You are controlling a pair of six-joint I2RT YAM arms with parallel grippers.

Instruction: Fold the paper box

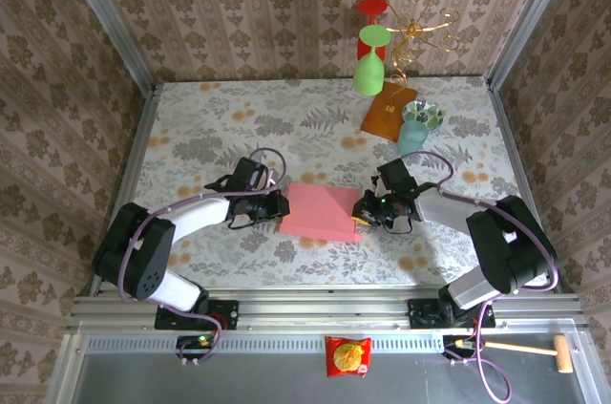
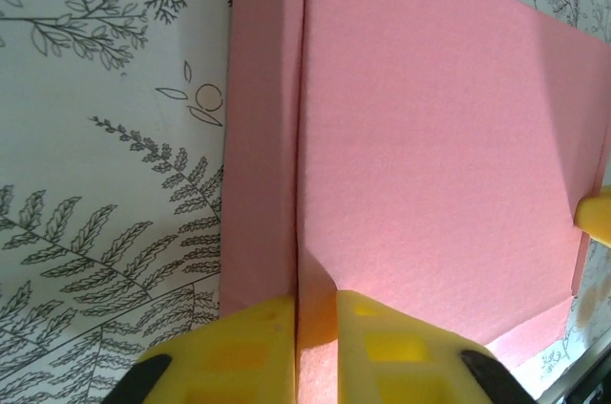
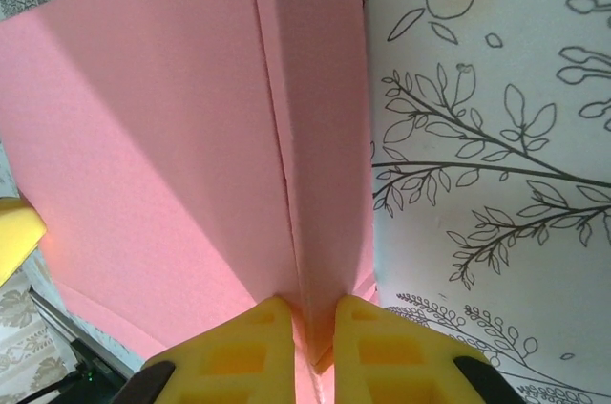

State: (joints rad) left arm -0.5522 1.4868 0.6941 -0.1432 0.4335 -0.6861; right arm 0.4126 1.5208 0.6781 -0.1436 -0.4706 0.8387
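Observation:
The pink paper box [image 1: 322,211] lies as a slim rectangle on the flowered table [image 1: 239,127], between my two arms. My left gripper [image 1: 280,205] is at its left edge, and in the left wrist view its yellow fingers [image 2: 250,347] are closing on the box's folded left side [image 2: 263,137] along the crease. My right gripper [image 1: 364,209] is at the box's right edge. In the right wrist view its yellow fingers [image 3: 382,351] stand slightly open around the pink folded side panel [image 3: 320,137]. The wide pink face [image 3: 153,156] spreads between both grippers.
At the back right lie an orange-brown flat packet [image 1: 388,110], a teal cup with a patterned dish [image 1: 416,127], and green and red goblets [image 1: 368,65] by a gold wire stand [image 1: 420,31]. A snack packet [image 1: 347,356] and a wooden mallet [image 1: 535,350] sit below the table's near rail.

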